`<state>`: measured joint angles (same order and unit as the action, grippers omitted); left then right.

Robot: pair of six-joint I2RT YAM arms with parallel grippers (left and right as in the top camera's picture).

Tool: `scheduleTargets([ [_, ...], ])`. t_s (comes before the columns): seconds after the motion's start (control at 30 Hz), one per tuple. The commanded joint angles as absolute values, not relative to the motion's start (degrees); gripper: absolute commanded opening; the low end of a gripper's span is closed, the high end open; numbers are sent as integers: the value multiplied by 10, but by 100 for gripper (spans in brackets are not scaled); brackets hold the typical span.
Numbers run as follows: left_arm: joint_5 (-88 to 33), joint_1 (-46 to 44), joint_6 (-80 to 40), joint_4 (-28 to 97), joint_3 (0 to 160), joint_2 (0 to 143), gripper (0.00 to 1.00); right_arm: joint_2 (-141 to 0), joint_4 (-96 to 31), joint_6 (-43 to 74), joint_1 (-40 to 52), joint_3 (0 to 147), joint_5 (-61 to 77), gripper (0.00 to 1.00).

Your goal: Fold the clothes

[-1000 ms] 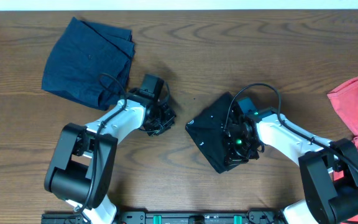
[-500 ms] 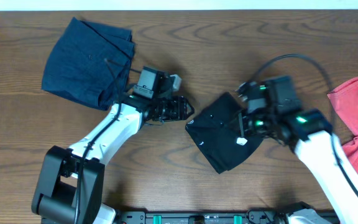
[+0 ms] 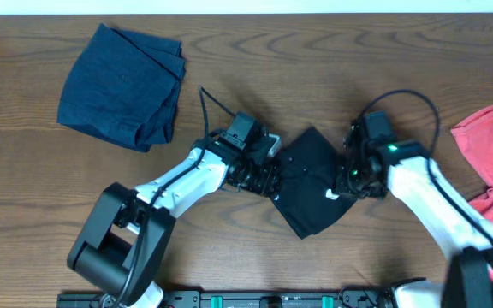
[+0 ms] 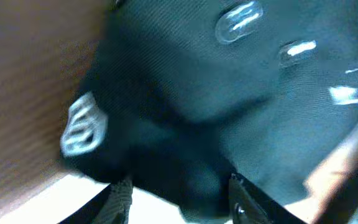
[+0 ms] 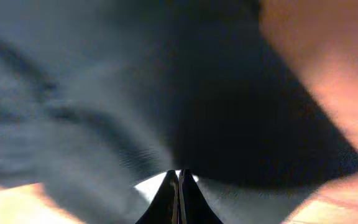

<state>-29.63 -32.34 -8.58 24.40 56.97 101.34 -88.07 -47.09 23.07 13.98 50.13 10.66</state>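
1. A brown wooden table (image 3: 255, 68) is seen from above, and all the clothes are laid on it.
2. A navy-blue garment (image 3: 122, 85) is placed at the far left part of the table, folded into a rough square, well apart from both arms.
3. A coral-red T-shirt (image 3: 490, 154) is laid at the right edge and is partly cut off by the frame.
4. A black T-shirt (image 3: 311, 184) is found in the middle of the table, between the two grippers, bunched into a small diamond shape.
5. The left gripper (image 3: 268, 175) is put against the left corner of the black T-shirt. In the left wrist view its fingers (image 4: 120, 199) are seen apart, with a fold of black cloth between them; whether the cloth is clamped cannot be told.
6. The right gripper (image 3: 349, 181) is set on the right side of the black T-shirt. In the right wrist view its fingertips are pressed together just over the dark cloth; whether any cloth is pinched cannot be told.
7. A small white mark (image 3: 333, 194) is seen on the black T-shirt, just beside the right gripper.
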Motion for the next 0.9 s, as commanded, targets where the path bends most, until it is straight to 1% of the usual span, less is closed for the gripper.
scheduleTargets([
  [0.0, -226, -314, -70, 265, 576, 1022, 47, -931, -469, 258, 130, 494, 90, 1],
  [0.1, -227, -298, -71, 267, 578, 1017, 44, -968, -462, 257, 130, 494, 92, 1],
  [0.2, -246, -278, -71, 284, 591, 995, 43, -973, -461, 252, 130, 495, 100, 1],
  [0.3, -271, -260, -72, 317, 616, 958, 45, -948, -464, 199, 130, 502, 143, 1],
  [0.4, -290, -257, -104, 335, 625, 912, 57, -893, -482, 161, 130, 514, 176, 1],
  [0.47, -291, -257, -158, 343, 625, 893, 70, -854, -493, 157, 130, 523, 179, 2],
  [0.53, -291, -257, -235, 358, 624, 888, 79, -814, -485, 158, 130, 526, 179, 12],
  [0.6, -291, -257, -292, 364, 618, 891, 82, -789, -468, 158, 130, 526, 178, 15],
  [0.67, -291, -257, -329, 363, 607, 894, 83, -784, -449, 158, 130, 526, 178, 15],
  [0.8, -297, -264, -373, 360, 580, 905, 83, -809, -380, 155, 130, 519, 150, 16],
  [0.83, -302, -270, -374, 352, 572, 907, 83, -818, -359, 150, 130, 517, 138, 16],
  [0.87, -305, -278, -374, 342, 565, 908, 80, -831, -335, 147, 130, 516, 124, 16],
])
